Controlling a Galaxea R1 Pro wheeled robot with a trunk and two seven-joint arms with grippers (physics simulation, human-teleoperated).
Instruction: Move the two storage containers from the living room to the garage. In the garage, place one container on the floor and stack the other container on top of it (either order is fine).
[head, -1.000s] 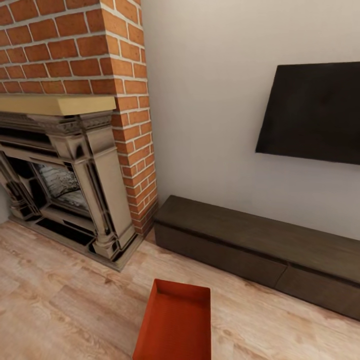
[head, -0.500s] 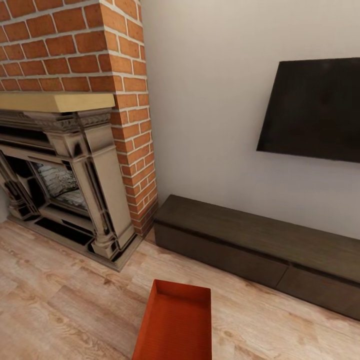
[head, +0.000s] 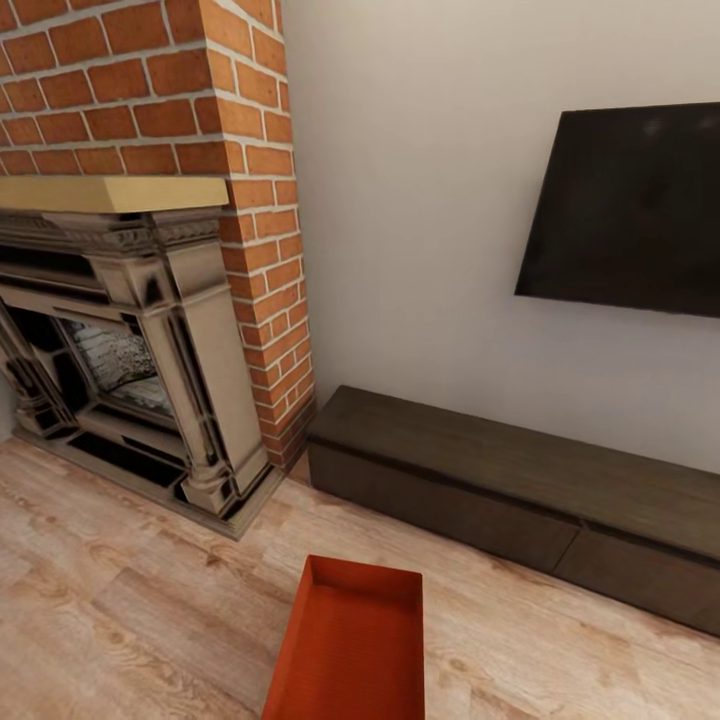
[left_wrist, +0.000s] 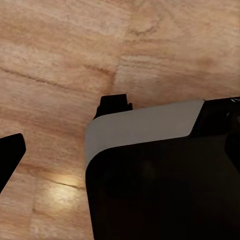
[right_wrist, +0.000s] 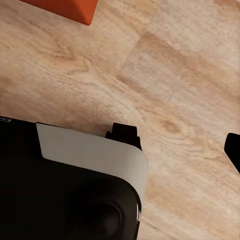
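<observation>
Head view shows one orange-red storage container (head: 350, 645) lying on the pale wood-plank floor (head: 120, 620), near the dark low cabinet (head: 520, 490) and brick fireplace (head: 150, 300), beneath a black TV (head: 630, 210). Both wrist views look down at planks: left gripper (left_wrist: 62, 127) and right gripper (right_wrist: 182, 137) each stand with jaws spread wide, holding nothing. A container corner (right_wrist: 65, 7) shows near the right one.

You see one orange-red storage container (head: 350, 640), lidless and upright, resting on the living room's pale wood-plank floor (head: 120, 610) near the dark low cabinet (head: 500, 480).
</observation>
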